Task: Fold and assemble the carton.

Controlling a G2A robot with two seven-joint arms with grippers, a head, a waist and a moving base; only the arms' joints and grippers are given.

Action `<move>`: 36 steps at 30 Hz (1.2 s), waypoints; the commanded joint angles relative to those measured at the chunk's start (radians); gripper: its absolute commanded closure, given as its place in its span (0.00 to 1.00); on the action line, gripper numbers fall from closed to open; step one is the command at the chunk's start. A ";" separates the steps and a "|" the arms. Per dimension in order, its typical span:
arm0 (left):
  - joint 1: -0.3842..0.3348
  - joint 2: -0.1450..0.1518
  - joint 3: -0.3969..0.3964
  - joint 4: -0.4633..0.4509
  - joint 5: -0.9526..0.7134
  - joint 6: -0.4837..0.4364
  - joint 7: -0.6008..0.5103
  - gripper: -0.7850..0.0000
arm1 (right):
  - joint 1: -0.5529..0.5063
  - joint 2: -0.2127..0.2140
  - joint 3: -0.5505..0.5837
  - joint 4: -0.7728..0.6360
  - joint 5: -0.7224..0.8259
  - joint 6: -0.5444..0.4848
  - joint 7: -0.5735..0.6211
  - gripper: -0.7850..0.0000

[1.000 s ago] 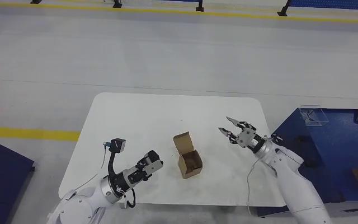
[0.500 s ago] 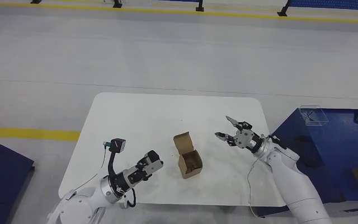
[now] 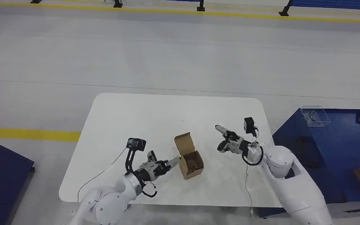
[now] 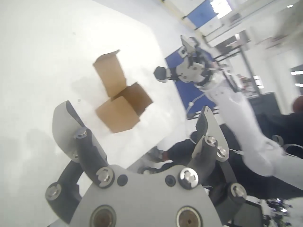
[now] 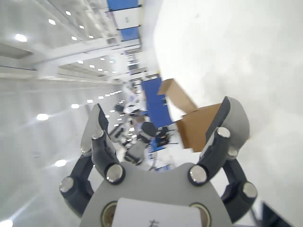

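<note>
A small brown carton (image 3: 190, 162) stands on the white table (image 3: 135, 121), top open, with its lid flap (image 3: 183, 142) raised at the far side. My left gripper (image 3: 170, 163) is open just left of the carton, close to its side. In the left wrist view the carton (image 4: 117, 115) lies a short way beyond the open left gripper (image 4: 134, 108). My right gripper (image 3: 222, 139) is open to the right of the carton, apart from it. The right wrist view shows the carton (image 5: 196, 124) past one finger (image 5: 233, 116) of the open right gripper (image 5: 163, 106).
A blue cabinet (image 3: 326, 152) stands off the table's right edge with a clear plastic box (image 3: 314, 115) on its far corner. Another blue object (image 3: 11, 169) sits left of the table. The table's far half is bare.
My left arm has swung right, bringing its gripper up to the carton's left side. My right gripper has moved left toward the carton and turned. The carton has stayed put.
</note>
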 commanded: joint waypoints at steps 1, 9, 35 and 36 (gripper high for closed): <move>-0.052 -0.010 0.087 0.046 0.203 0.109 -0.034 0.00 | 0.000 0.000 -0.001 0.001 -0.049 0.002 0.001 0.00; -0.164 -0.062 0.241 0.167 0.335 0.290 -0.036 0.00 | -0.037 0.012 -0.034 -0.056 -0.344 -0.157 -0.025 0.00; -0.276 -0.161 0.323 0.350 0.348 0.354 -0.073 0.00 | 0.023 -0.029 -0.220 0.007 -0.573 -0.115 0.043 0.00; -0.278 -0.162 0.315 0.363 0.339 0.345 -0.071 0.00 | 0.030 -0.032 -0.225 0.017 -0.572 -0.115 0.040 0.00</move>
